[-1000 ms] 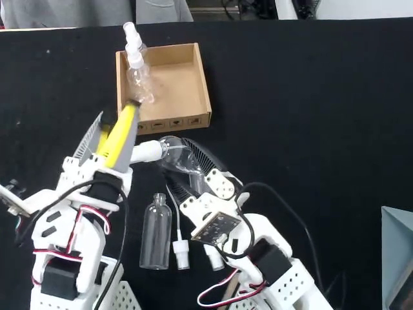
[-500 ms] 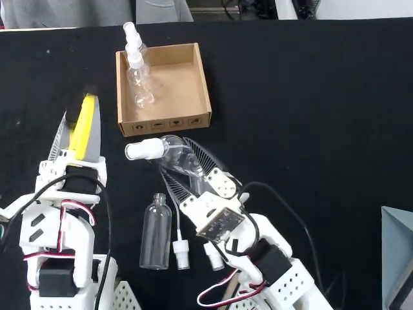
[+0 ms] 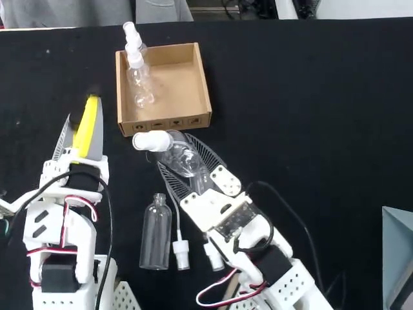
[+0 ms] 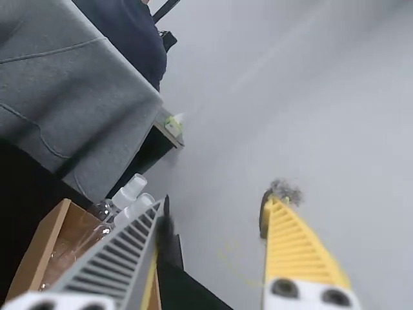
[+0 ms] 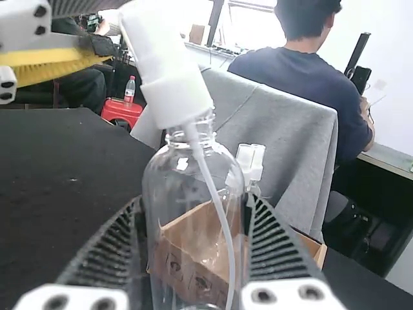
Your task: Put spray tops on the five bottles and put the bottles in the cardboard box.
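— So where's the bottle (image 3: 179, 157)?
— Clamped between the right gripper (image 3: 184, 158) fingers, just in front of the box (image 3: 168, 121), its spray top (image 3: 150, 140) tilted on the neck.
— And the left gripper (image 3: 79, 126)?
— Partly open, holding nothing, near the box's left front corner. Two topped bottles (image 3: 137, 81) lie in the box; a bare bottle (image 3: 155, 229) and two loose tops (image 3: 181, 248) lie on the table (image 3: 310, 97).

brown cardboard box (image 3: 164, 122), black table (image 3: 310, 97), clear bottle (image 5: 177, 194)
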